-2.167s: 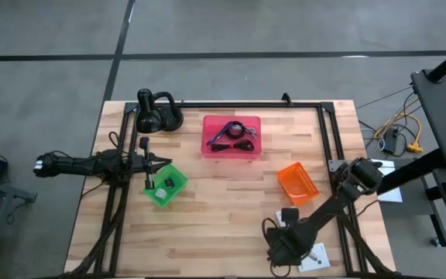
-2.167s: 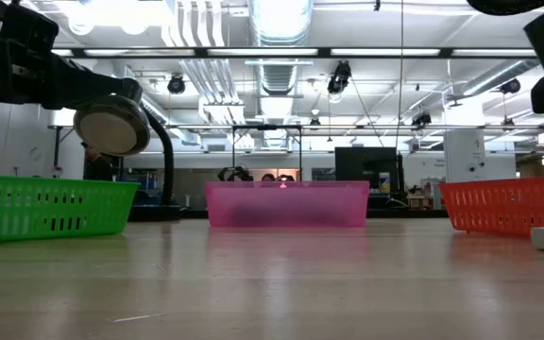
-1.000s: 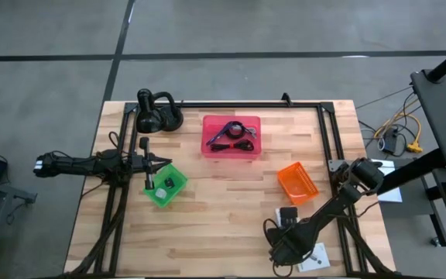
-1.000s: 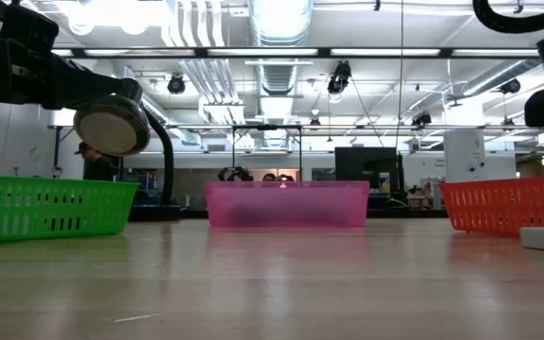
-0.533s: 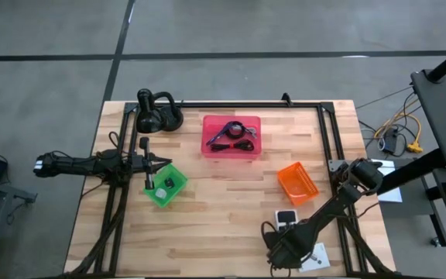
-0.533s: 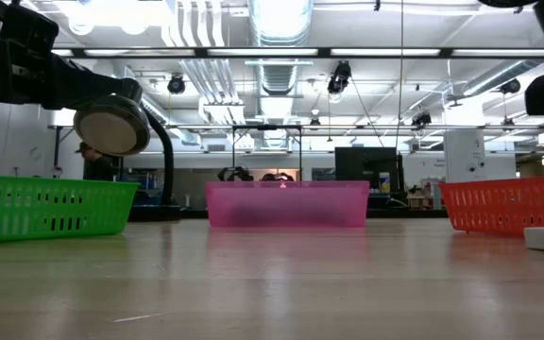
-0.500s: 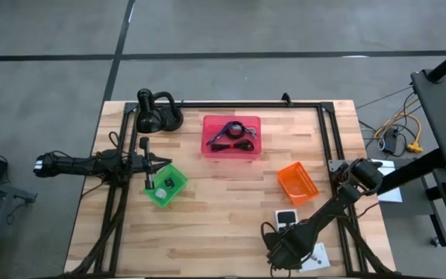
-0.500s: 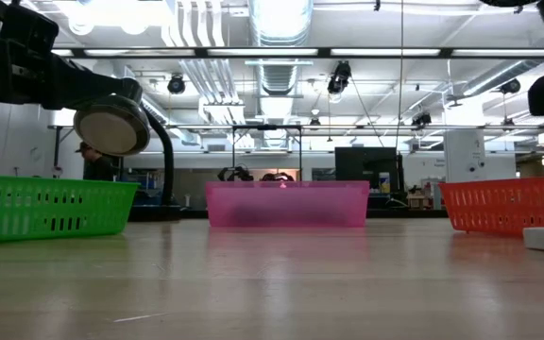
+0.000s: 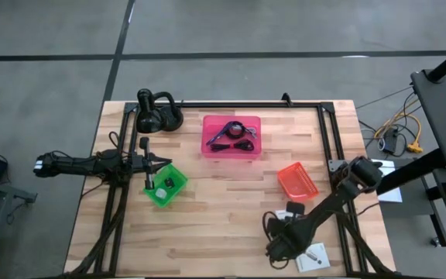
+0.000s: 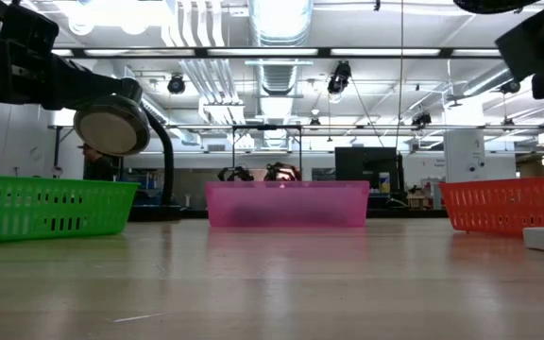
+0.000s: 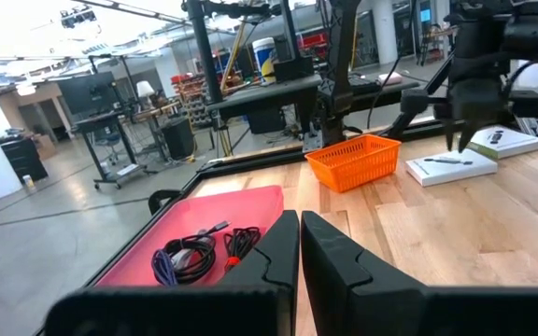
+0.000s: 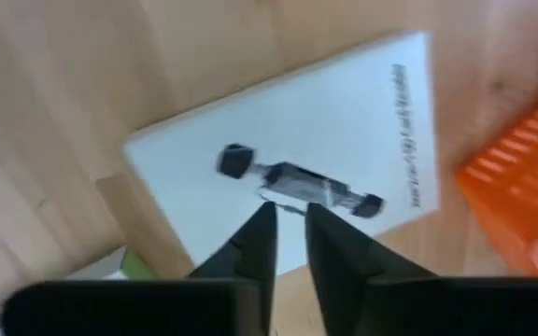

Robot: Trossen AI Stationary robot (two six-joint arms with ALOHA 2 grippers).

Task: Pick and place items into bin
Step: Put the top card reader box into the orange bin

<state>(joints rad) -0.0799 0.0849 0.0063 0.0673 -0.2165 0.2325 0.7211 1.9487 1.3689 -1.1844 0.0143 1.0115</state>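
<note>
**Table stock and gripper status: sorting station, three bins**

1. Right gripper (image 12: 288, 213). We find it at the near right of the table (image 9: 223, 225), pointing down above a flat white packet (image 12: 316, 140). Its fingers are drawn almost together with only a thin gap. We see nothing between them, and the packet lies flat on the wood below, apart from the tips.

2. Flat white packet, first of two. It lies on the table just near of the orange bin (image 9: 289, 169). A short silvery cable (image 12: 302, 182) shows on its face.

3. Second white packet (image 9: 313, 260). It lies at the near right edge of the table, near the first packet but not touching it.

4. Pink bin (image 9: 231, 118), far centre. It holds a black coiled cable (image 11: 197, 254) and a purple cable (image 11: 163, 269), lying tangled side by side.

5. Green bin (image 9: 161, 198), left of centre. It holds a small dark piece (image 9: 169, 184), too small for us to tell more.

6. Orange bin, right of centre, on the table between the pink bin and the packets.

7. Left gripper (image 11: 299, 219). It is fully closed and holds nothing. It sits at the left, above the far left edge of the green bin, facing across the table toward the pink bin.
</note>
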